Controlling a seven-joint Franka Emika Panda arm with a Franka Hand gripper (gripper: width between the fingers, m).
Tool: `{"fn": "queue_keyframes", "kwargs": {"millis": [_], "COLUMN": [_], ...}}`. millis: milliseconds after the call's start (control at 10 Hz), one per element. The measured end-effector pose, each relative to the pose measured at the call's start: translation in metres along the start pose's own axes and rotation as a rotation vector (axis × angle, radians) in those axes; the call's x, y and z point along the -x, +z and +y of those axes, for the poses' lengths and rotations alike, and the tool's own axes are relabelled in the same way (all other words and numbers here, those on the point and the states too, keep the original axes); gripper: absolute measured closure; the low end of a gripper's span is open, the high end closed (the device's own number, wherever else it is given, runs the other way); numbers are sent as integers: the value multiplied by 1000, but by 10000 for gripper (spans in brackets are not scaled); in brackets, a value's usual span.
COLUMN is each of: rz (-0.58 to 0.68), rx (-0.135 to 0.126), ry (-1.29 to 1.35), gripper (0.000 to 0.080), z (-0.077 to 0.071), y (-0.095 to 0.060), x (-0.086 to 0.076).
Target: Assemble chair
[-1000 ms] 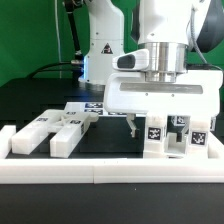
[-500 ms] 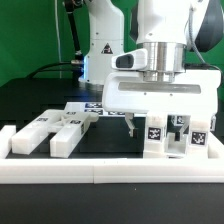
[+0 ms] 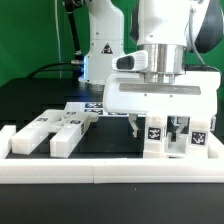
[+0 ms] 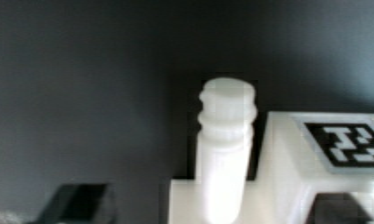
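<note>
The chair is in white tagged pieces. One cluster of blocks (image 3: 160, 140) stands upright at the exterior view's right, just behind the rail. My gripper (image 3: 158, 128) hangs straight down over it, one finger left of it, the other in the gap between its uprights. In the wrist view a white post with a rounded, ridged top (image 4: 226, 115) rises between the dark fingertips (image 4: 75, 203), beside a block with a black-and-white tag (image 4: 349, 141). My gripper (image 4: 214, 205) is open there, with a dark gap between one finger and the post. A loose forked piece lies at the exterior view's left.
A long low white border rail (image 3: 110, 171) runs across the front. A small white block (image 3: 6, 141) sits at the far left. Behind the loose forked piece lies a flat white tagged surface (image 3: 82, 108). The robot's base (image 3: 100, 45) and a green backdrop stand at the back.
</note>
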State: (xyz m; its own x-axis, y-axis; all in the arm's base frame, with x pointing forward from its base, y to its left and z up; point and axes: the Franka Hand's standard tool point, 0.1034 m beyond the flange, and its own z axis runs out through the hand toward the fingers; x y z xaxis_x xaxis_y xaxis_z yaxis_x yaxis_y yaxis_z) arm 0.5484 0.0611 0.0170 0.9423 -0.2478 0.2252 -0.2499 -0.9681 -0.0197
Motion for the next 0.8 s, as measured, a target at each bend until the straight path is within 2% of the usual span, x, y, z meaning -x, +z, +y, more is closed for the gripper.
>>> {"fn": "queue_keyframes", "kwargs": {"millis": [100, 300, 400, 800], "rz": [0, 13, 14, 1], "rx": [0, -4, -4, -2], "ry": [0, 0, 0, 2], "gripper": [396, 711, 764, 764], "z": [0, -1, -1, 2], "y": [0, -3, -3, -5], "x": [0, -4, -4, -7]}}
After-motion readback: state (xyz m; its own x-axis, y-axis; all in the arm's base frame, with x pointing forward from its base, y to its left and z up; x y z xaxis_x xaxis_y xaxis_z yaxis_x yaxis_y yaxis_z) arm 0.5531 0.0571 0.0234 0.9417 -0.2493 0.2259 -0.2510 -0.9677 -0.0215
